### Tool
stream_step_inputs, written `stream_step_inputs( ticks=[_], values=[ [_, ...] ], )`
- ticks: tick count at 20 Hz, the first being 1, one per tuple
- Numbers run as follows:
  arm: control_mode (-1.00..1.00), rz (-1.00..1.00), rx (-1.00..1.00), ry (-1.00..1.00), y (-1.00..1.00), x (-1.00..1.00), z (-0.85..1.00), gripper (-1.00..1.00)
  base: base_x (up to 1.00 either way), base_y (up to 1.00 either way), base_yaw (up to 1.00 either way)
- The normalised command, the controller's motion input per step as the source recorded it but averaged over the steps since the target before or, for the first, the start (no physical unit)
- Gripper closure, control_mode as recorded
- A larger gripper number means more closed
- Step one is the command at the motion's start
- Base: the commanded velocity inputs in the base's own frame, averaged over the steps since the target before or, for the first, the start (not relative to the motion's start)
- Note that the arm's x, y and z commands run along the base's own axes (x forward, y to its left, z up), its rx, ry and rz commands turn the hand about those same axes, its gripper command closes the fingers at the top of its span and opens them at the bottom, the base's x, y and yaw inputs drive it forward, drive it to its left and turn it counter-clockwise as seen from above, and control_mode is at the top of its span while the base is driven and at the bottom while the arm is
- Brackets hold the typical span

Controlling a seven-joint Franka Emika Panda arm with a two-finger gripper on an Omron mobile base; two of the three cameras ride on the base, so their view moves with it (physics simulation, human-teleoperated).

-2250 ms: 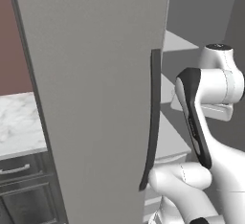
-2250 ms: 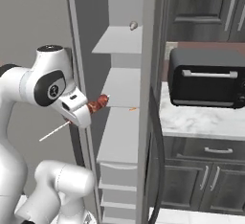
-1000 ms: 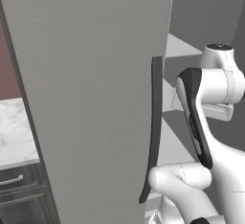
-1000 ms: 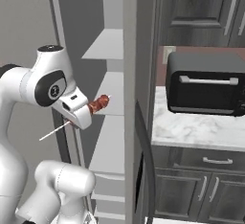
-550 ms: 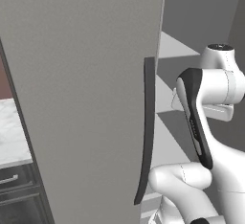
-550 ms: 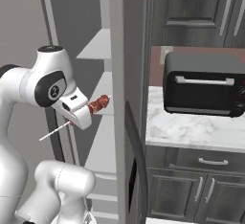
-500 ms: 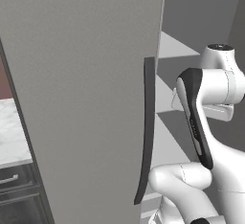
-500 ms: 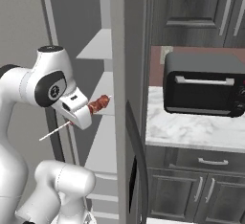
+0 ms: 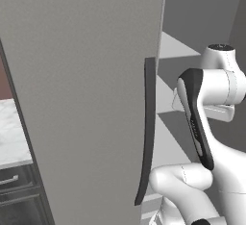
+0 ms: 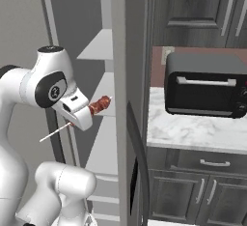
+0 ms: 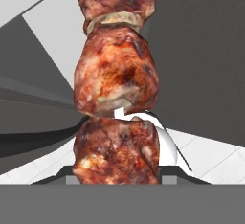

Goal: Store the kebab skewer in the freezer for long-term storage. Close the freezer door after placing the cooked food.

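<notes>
In the right base view my gripper (image 10: 87, 113) is shut on the kebab skewer (image 10: 100, 105), around its lower reddish-brown meat. The thin pale stick trails down and left behind the hand. The skewer hangs in front of the open freezer (image 10: 101, 46), level with its white middle shelves and outside them. The freezer door (image 10: 128, 75) stands wide open to the right of the skewer, edge-on, with its dark handle and a dark panel on the face turned toward the toaster oven. Up close in the hand view, the kebab skewer (image 11: 117, 84) hides the fingertips.
A plain grey fridge door (image 9: 81, 99) with a long dark handle (image 9: 147, 132) stands close on the left, next to the freezer opening. A black toaster oven (image 10: 205, 90) sits on the marble counter (image 10: 193, 133), beyond the open door. Dark grey cabinets are above and below it.
Both base views have shifted a little over the last second, so the base has moved; the last half second is nearly still. The arm keeps its pose with the skewer held.
</notes>
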Motion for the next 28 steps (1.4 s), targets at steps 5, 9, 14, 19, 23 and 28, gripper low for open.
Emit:
stream_step_inputs(
  ticks=[5, 9, 14, 19, 23, 28],
  values=[
    [1.0, 0.0, 0.0, 0.0, 0.0, 0.0, 0.0, 1.0, 0.0, 0.0, 0.0],
    [-1.0, 0.0, 0.0, 0.0, 0.0, 0.03, 0.0, 1.0, 0.0, 0.0, 0.0],
    [-1.0, 0.09, 0.0, -0.03, -0.01, 0.27, -0.05, 1.0, 0.0, 0.0, 0.0],
    [-1.0, 0.16, 0.0, -0.09, -0.01, 0.21, -0.02, 1.0, 0.0, 0.0, 0.0],
    [-1.0, 0.11, 0.0, -0.04, -0.05, 0.25, -0.03, 1.0, 0.0, 0.0, 0.0],
    [-1.0, 0.1, -0.05, -0.09, -0.08, 0.32, -0.37, 1.0, 0.0, 0.0, 0.0]
  ],
)
